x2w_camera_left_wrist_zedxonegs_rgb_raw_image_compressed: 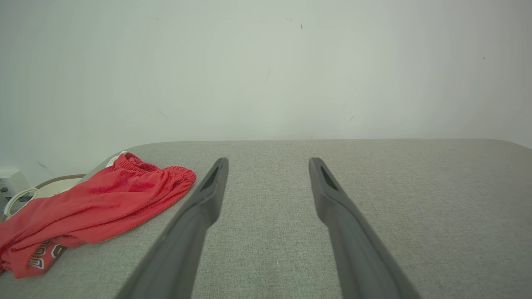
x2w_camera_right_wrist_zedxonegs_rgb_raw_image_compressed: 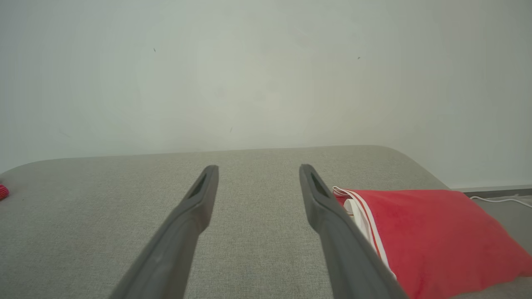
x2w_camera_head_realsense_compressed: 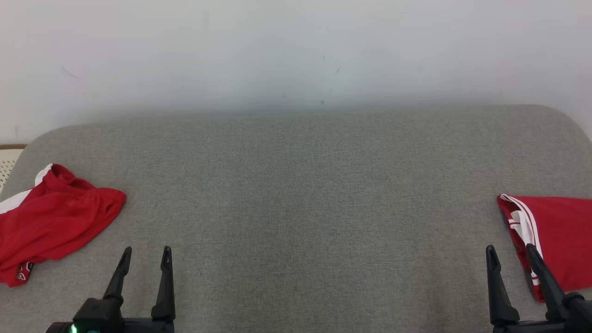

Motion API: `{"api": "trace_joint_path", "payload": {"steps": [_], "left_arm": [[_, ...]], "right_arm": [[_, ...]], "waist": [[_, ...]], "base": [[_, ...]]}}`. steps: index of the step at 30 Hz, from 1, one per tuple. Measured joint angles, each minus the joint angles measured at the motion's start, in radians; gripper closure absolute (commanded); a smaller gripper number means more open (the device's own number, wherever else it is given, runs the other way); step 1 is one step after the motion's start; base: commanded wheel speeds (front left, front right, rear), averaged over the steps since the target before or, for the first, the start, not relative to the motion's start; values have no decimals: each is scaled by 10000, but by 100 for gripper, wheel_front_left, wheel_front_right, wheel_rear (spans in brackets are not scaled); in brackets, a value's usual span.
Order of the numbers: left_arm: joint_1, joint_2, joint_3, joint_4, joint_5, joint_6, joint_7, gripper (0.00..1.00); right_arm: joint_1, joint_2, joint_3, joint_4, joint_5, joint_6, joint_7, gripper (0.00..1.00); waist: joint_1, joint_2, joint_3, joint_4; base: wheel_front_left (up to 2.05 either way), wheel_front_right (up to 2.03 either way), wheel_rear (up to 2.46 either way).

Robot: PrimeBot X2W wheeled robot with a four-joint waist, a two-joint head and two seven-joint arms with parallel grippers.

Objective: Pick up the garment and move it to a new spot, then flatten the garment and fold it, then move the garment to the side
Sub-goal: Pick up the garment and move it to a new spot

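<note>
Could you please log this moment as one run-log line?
left gripper: open, empty; right gripper: open, empty; crumpled garment: left, untouched; striped garment: right edge

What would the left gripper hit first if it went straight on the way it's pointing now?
Nothing close: ahead of the left gripper lies bare grey cushion, then the white wall, likely the first contact, though depth is unclear. The crumpled red garment sits off to its left, outside that line.

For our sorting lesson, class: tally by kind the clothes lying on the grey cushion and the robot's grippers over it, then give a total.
Red garments: 2, the crumpled red shorts and the folded red garment with white stripes
Grippers: 2, the left gripper and the right gripper, both open
Total: 4
</note>
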Motion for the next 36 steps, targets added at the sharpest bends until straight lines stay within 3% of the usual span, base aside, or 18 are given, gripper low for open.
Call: {"api": "trace_joint_path", "payload": {"steps": [12,29,36], "left_arm": [[-194,-4,-44,-25,6,44,0,0],[-76,-31,142,-232,-81,230,-31,0],[-51,-52,234,-286,-88,230,-65,0]], "right_arm": [[23,27,119,-52,58,0,-10,0],[-268,-326,1049,6,293,0,0,0],[-274,-309,1097,21,311,0,2,0]], "waist": [[0,0,41,547],[0,0,178,2913],[0,0,230,3428]], "base": [[0,0,0],[0,0,0],[0,0,0]]}}
